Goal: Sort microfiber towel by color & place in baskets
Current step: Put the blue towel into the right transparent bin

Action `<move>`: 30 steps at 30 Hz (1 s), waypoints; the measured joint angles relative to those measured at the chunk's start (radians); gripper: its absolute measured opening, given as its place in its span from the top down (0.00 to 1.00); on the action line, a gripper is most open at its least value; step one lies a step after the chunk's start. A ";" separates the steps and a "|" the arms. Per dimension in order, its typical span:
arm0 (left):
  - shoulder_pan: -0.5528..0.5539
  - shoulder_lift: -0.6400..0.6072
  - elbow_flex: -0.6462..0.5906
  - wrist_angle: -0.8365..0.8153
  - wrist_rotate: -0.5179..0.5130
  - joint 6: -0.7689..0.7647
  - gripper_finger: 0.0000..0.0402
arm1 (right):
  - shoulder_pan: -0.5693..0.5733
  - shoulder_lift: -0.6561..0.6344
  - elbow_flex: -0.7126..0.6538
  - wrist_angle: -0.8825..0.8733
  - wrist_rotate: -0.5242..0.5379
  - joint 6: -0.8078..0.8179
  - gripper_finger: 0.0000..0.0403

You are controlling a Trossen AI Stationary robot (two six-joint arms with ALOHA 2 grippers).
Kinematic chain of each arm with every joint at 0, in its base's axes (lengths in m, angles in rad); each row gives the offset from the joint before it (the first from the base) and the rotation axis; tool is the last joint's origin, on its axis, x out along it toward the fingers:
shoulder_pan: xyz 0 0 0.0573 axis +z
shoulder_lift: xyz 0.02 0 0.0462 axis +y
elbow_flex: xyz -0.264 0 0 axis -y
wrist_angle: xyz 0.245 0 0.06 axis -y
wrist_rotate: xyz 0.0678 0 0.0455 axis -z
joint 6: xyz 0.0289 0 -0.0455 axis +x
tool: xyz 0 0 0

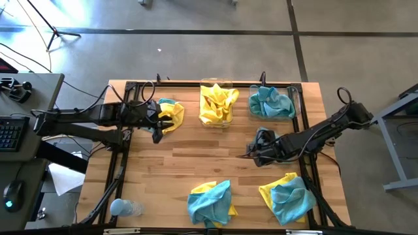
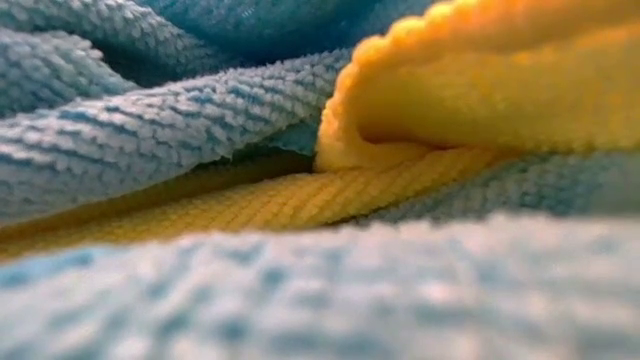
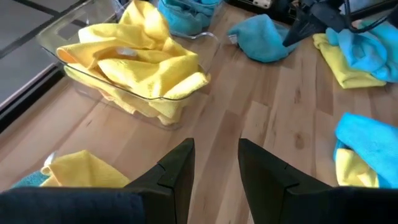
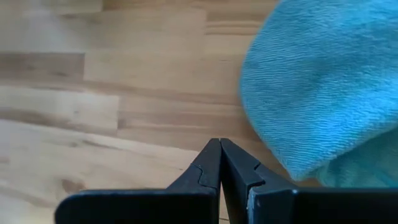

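Yellow towels [image 1: 218, 103] and teal towels [image 1: 270, 102] in separate baskets [image 1: 294, 98].

You have two clear plastic baskets on the wooden bench [image 1: 196, 156]: one basket [image 1: 230, 85] holds bunched yellow microfiber towels [image 1: 217, 104], the other [image 1: 295, 96] teal ones [image 1: 270, 102]. Four loose towel heaps lie outside them, three mixing yellow and teal [image 1: 210, 201], one all teal [image 1: 263, 136]. One pale blue plastic bottle [image 1: 123, 208]. Two dark arms.

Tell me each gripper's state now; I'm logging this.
Left gripper: open, holding nothing.
Right gripper: shut, empty, beside a teal towel.
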 joint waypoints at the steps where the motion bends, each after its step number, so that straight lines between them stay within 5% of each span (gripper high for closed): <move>1: -0.011 0.003 0.001 -0.001 0.000 -0.001 0.72 | 0.000 0.000 0.000 0.004 0.000 -0.019 1.00; 9: -0.225 0.160 0.120 -0.001 -0.063 -0.086 0.72 | 0.000 0.000 0.000 0.005 0.000 -0.067 1.00; 19: -0.450 0.564 0.438 -0.128 -0.183 -0.245 0.72 | 0.017 0.000 0.001 0.010 -0.102 -0.249 1.00; 30: -0.577 1.019 0.804 -0.136 -0.102 -0.443 0.72 | 0.145 0.000 0.001 0.076 -0.139 -0.365 1.00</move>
